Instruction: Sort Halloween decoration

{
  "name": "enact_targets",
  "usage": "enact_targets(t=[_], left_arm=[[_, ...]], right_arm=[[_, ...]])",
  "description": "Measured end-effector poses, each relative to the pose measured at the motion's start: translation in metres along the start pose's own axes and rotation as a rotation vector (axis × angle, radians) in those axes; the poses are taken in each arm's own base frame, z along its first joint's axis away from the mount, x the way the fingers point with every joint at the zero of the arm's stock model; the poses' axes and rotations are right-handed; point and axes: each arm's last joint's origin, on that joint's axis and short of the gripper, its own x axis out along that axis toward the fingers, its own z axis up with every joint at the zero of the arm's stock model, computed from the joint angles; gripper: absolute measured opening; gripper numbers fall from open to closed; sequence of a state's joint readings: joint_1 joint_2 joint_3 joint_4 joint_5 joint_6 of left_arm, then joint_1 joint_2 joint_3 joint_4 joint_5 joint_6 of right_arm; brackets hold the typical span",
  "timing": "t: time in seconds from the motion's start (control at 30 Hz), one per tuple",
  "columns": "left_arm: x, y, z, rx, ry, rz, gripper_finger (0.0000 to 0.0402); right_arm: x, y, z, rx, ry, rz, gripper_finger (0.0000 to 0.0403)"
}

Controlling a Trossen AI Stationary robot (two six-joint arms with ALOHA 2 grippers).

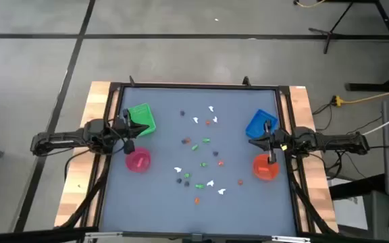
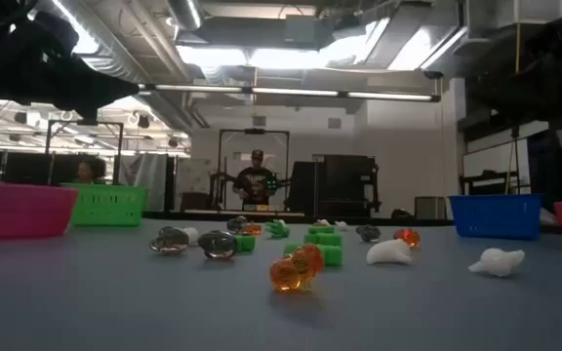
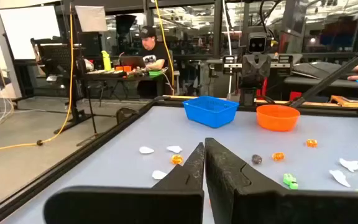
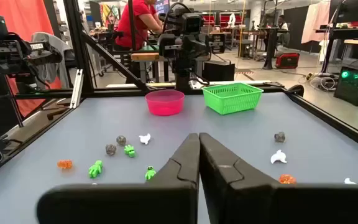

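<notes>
High view shows both arms parked at the table's sides, with every figure of the Halloween decoration (image 1: 201, 158) scattered loose over the middle of the grey table (image 1: 161, 202), so the sorting looks not yet begun. The left gripper (image 1: 128, 132) hangs at the left edge, between the green square tray (image 1: 141, 118) and the pink round bowl (image 1: 138, 160); its two fingers are pressed together with nothing between them, as the left wrist view makes plain. The right gripper (image 1: 270, 143) hangs at the right edge, between the blue square tray (image 1: 260, 123) and the orange round bowl (image 1: 265, 168); its fingers too meet tip to tip and grip nothing.

In the high view all four containers appear empty, though their floors are small there. The figures lie well apart from the containers: white ones toward the far side and along the near side, green ones around the centre, orange and dark ones mixed among them. At table height an orange figure (image 2: 296, 269) lies nearest the camera, with white figures (image 2: 390, 252) to one side and dark ones (image 2: 217, 245) to the other.

My reading is that the step in hand is the very first pick. The next move calls for one arm to spread its fingers, reach inward over a single figure that stands clear of its neighbours, and come down squarely, since the pieces are tiny and could easily skid or be nudged into others
</notes>
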State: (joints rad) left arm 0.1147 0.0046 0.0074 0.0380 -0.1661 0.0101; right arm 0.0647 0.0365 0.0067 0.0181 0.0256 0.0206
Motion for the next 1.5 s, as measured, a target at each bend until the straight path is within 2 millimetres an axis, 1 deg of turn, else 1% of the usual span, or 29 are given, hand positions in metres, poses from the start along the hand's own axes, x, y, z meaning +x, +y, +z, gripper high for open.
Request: enact_targets(t=[1.4, 1.5], left_arm=[[0.0000, 0.0000, 0.0000, 0.000, 0.000, 0.000, 0.0000], [0.0000, 0.0000, 0.0000, 0.000, 0.000, 0.000, 0.0000]], right_arm=[[0.0000, 0.0000, 0.0005, 0.000, -0.006, -0.001, 0.0010], [0.0000, -0.0006, 0.0012, -0.002, -0.014, -0.020, 0.0010]])
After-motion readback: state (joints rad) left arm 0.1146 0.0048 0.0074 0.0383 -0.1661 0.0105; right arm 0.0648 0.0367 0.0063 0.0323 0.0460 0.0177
